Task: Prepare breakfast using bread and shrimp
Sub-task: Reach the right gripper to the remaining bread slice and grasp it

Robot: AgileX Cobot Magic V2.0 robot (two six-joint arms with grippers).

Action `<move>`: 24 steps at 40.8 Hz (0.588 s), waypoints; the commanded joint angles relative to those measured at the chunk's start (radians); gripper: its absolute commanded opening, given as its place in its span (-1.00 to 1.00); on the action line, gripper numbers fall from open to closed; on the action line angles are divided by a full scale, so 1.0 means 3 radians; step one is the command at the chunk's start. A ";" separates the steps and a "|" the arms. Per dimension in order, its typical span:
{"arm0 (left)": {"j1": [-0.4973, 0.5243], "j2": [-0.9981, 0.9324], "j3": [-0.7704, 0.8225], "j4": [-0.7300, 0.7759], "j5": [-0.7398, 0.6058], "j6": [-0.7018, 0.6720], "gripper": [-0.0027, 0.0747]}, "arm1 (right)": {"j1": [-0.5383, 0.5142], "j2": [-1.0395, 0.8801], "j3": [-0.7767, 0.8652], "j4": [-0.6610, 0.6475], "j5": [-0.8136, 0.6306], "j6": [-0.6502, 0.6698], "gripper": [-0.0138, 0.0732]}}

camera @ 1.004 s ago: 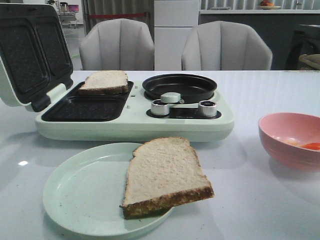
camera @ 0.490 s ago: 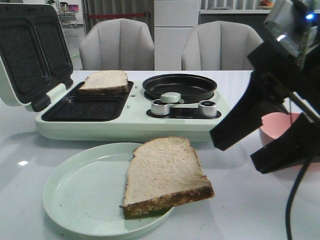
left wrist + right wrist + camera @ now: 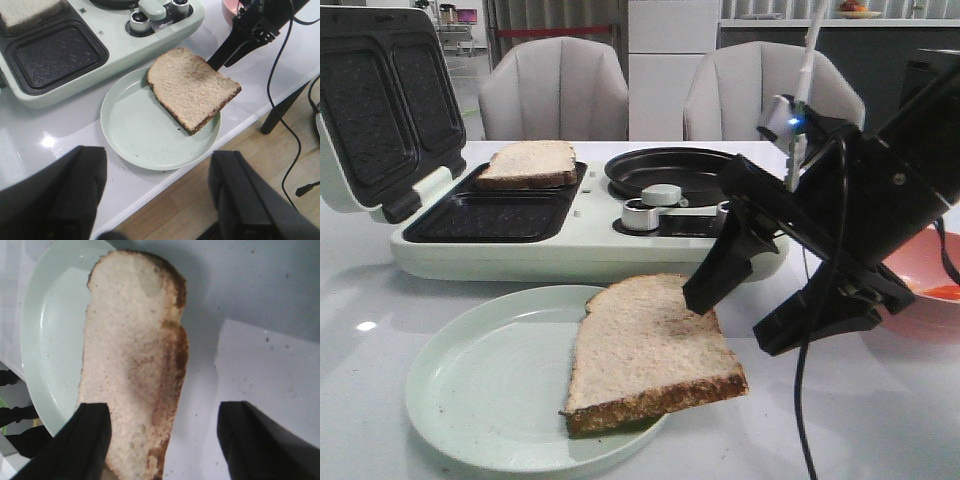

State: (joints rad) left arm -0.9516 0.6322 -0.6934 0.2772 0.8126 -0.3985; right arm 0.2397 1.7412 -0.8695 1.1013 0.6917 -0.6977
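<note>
1. One slice of bread (image 3: pixel 650 350) lies on the pale green plate (image 3: pixel 480 385), tilted, with its dark crust edge overhanging the plate's near right rim and hanging above the white table (image 3: pixel 860 420).
2. A second slice (image 3: pixel 528 163) sits in the rear well of the sandwich maker (image 3: pixel 580 235); the front well (image 3: pixel 490 215) beside it is bare, and the ribbed lid (image 3: pixel 380 100) stands open to the left.
3. The shrimp (image 3: pixel 942 292) shows as an orange-red patch in the pink bowl (image 3: pixel 920 280) at the far right, mostly hidden behind the right arm.
4. The right gripper (image 3: pixel 760 305) hovers just off the right edge of the plated slice with its black fingers spread apart and holding nothing. In the right wrist view one finger (image 3: pixel 85 440) overlaps the slice's near end and the other stands over bare table, clear of the crust.
5. The left gripper (image 3: pixel 155 200) is also spread wide and empty, back from the table's front edge, with the plate well ahead of it.
6. Bare table lies left of the plate and in front of it up to the table's edge; the gap between the plate's far rim and the sandwich maker's front wall is narrow.
7. The round black pan (image 3: pixel 680 172) and two knobs (image 3: pixel 640 215) sit on the appliance's right half, partly covered by the right arm.
</note>
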 commanded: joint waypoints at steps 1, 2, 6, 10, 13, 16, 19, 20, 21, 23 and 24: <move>-0.0023 -0.0004 -0.0081 0.0036 -0.0219 -0.0010 0.33 | 0.0057 0.0006 -0.0178 0.0132 0.0147 -0.0042 0.60; -0.0023 -0.0004 -0.0081 0.0036 -0.0219 -0.0010 0.33 | 0.0083 0.0045 -0.0201 0.0132 0.0147 -0.0042 0.60; -0.0023 -0.0004 -0.0081 0.0036 -0.0219 -0.0010 0.33 | 0.0164 0.0149 -0.0278 0.0132 0.0155 -0.0042 0.60; -0.0023 -0.0004 -0.0081 0.0036 -0.0219 -0.0010 0.33 | 0.0223 0.0221 -0.0347 0.0132 0.0155 -0.0042 0.51; -0.0023 -0.0004 -0.0081 0.0036 -0.0219 -0.0010 0.33 | 0.0227 0.0229 -0.0360 0.0132 0.0155 -0.0042 0.31; -0.0023 -0.0004 -0.0081 0.0036 -0.0219 -0.0010 0.33 | 0.0223 0.0225 -0.0384 0.0119 0.0159 -0.0042 0.12; -0.0023 -0.0004 -0.0081 0.0036 -0.0219 -0.0010 0.33 | 0.0223 0.0206 -0.0386 0.0118 0.0154 -0.0042 -0.05; -0.0023 -0.0004 -0.0081 0.0036 -0.0219 -0.0010 0.33 | 0.0223 0.0202 -0.0386 0.0106 0.0152 -0.0042 -0.09; -0.0023 -0.0004 -0.0081 0.0036 -0.0219 -0.0010 0.33 | 0.0223 0.0190 -0.0386 0.0100 0.0152 -0.0042 -0.13; -0.0023 -0.0004 -0.0081 0.0036 -0.0219 -0.0010 0.33 | 0.0223 0.0166 -0.0386 0.0085 0.0152 -0.0042 -0.19; -0.0023 -0.0004 -0.0081 0.0036 -0.0219 -0.0010 0.33 | 0.0223 0.0150 -0.0386 0.0077 0.0152 -0.0042 -0.21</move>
State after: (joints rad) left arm -0.9516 0.6322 -0.6931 0.2772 0.8126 -0.3985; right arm 0.3098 1.8480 -0.9591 1.1082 0.7048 -0.7001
